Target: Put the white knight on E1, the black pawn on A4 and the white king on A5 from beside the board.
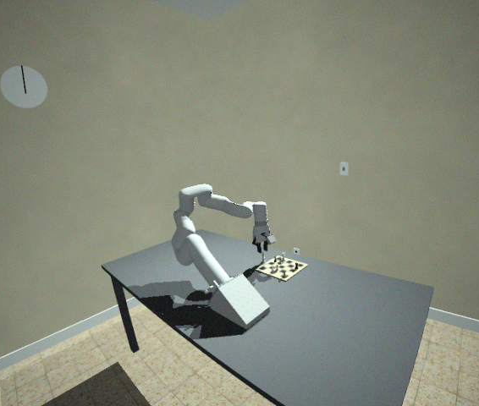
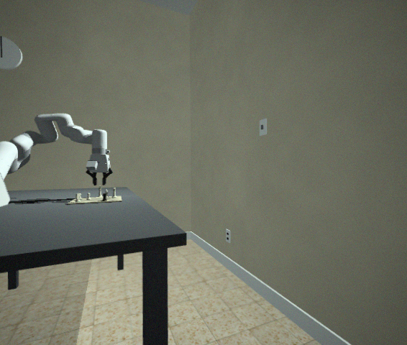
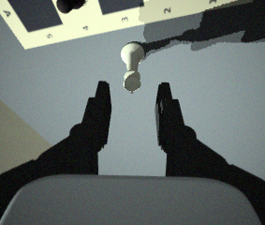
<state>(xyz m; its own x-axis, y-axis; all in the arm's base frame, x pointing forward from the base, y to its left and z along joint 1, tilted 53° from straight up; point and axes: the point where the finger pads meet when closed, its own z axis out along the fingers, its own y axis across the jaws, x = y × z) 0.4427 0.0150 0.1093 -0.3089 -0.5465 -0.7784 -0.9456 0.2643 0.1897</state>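
Observation:
The chessboard (image 1: 282,266) lies on the dark table and holds several pieces; it also shows in the exterior view (image 2: 95,199). In the wrist view its edge (image 3: 99,19) carries the letter A and the digits 5 to 2. A black piece (image 3: 71,5) stands on the A row near the digit 4. A tall white piece, seemingly the king (image 3: 132,70) (image 2: 99,191), stands upright on the table just beside that edge. My gripper (image 3: 133,95) (image 2: 98,182) hangs right above it, open and empty, one finger on each side of its top (image 1: 261,249).
The arm's grey base box (image 1: 239,301) stands on the table near the board. The arm's shadow falls over the board's edge. The table's far edge and the wall are close behind the board.

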